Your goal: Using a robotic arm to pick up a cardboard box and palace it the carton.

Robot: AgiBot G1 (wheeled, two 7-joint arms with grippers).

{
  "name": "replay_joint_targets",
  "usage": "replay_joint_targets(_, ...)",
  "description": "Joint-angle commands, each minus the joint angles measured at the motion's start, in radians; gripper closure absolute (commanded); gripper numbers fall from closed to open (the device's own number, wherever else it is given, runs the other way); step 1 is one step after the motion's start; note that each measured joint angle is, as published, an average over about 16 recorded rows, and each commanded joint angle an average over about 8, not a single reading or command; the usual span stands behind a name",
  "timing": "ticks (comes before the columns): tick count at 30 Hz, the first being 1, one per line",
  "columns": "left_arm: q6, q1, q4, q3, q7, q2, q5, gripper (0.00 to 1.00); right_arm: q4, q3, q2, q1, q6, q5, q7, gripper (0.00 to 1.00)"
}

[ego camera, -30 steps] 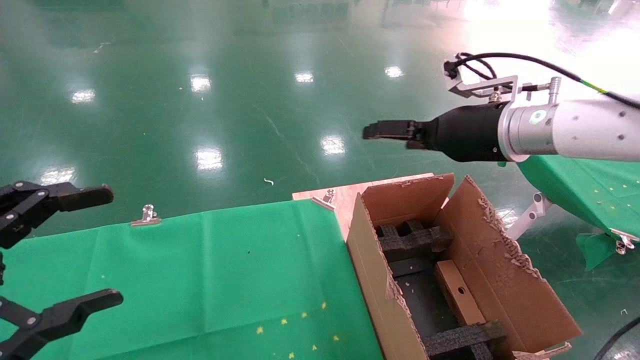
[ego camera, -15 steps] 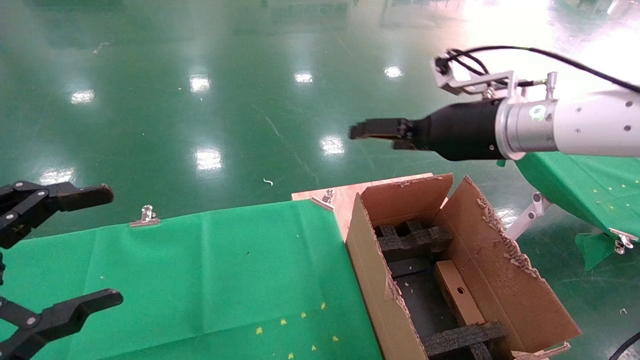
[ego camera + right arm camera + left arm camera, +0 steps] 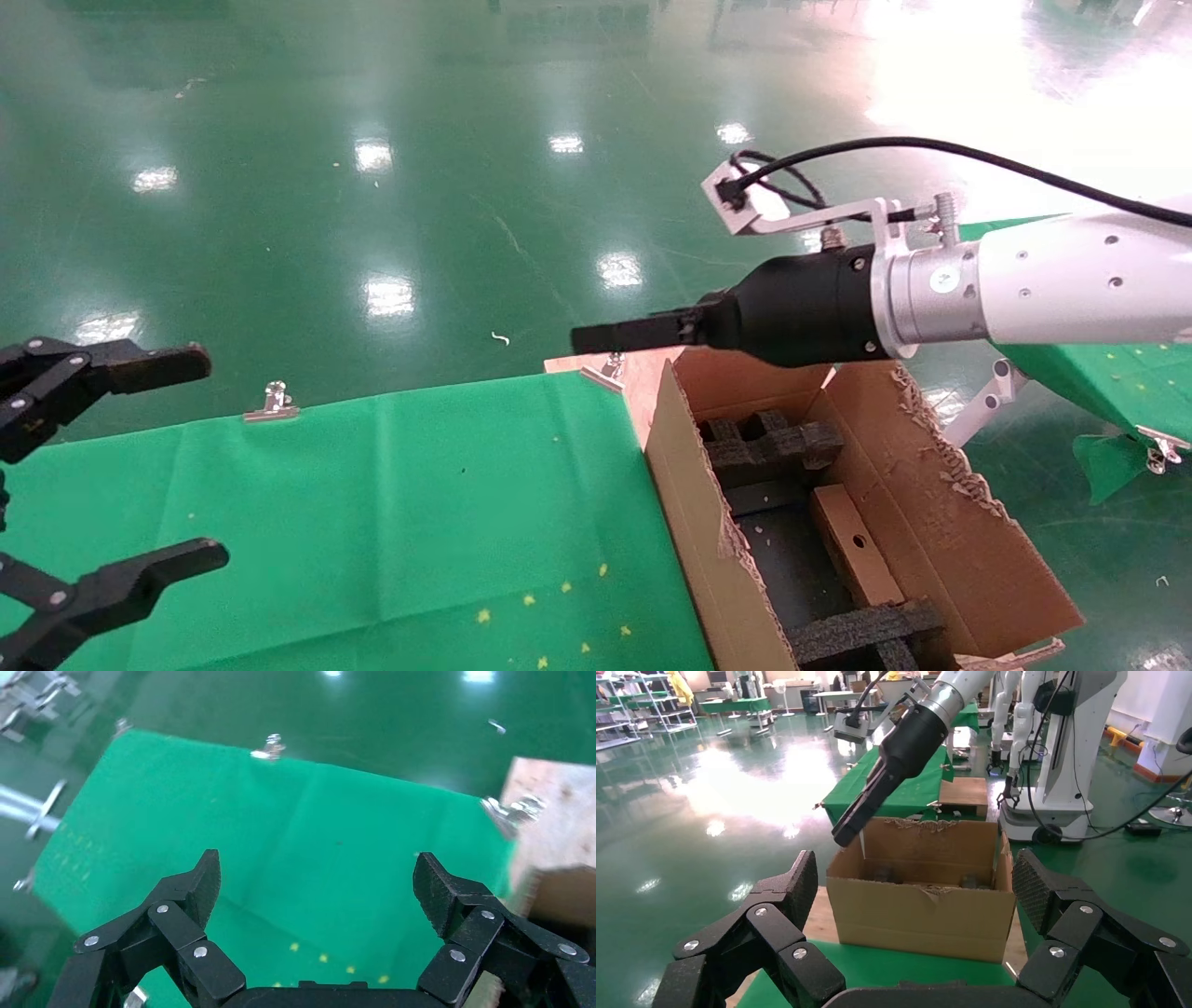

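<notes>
Since the earlier head-view frames my right gripper point(image 3: 605, 335) had swung leftward and dropped, ending level with the far-left corner of the carton point(image 3: 708, 522) instead of high over the floor beyond it. From the right wrist view its fingers point(image 3: 186, 892) stood wide apart and held nothing, looking down on the green table point(image 3: 295, 853). My left gripper point(image 3: 130, 466) hung parked at the near-left edge of the table, its fingers also spread and empty.

The cardboard box point(image 3: 852, 545) already lay inside the carton, against the right-hand wall, between the foam divider strips point(image 3: 768, 443). Its long axis ran from far to near along the carton's length, tilted slightly so the near end sat farther right, and the face with the round hole pointed upward.

I judged the placing step done and the arm to be clearing away from the carton. No other small box showed on the table. The next move, as I read it, called for carrying the right arm on to a rest or to a fresh pick, keeping its fingers clear of the carton's ragged flaps.
</notes>
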Motion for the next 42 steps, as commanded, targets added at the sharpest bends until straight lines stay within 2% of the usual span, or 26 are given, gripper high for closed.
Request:
replay_joint_targets(1, 0.000, 0.000, 0.000, 0.000, 0.000, 0.000, 0.000, 0.00, -0.003, 0.049, -0.004, -0.035, -0.029, 0.020, -0.056, 0.00)
replay_joint_targets(36, 0.000, 0.000, 0.000, 0.000, 0.000, 0.000, 0.000, 0.00, -0.048, 0.919, -0.081, -0.650, -0.535, 0.364, -1.037, 0.00)
replay_joint_targets(42, 0.000, 0.000, 0.000, 0.000, 0.000, 0.000, 0.000, 0.00, -0.054, 1.024, -0.090, -0.724, -0.595, 0.405, -1.149, 0.00)
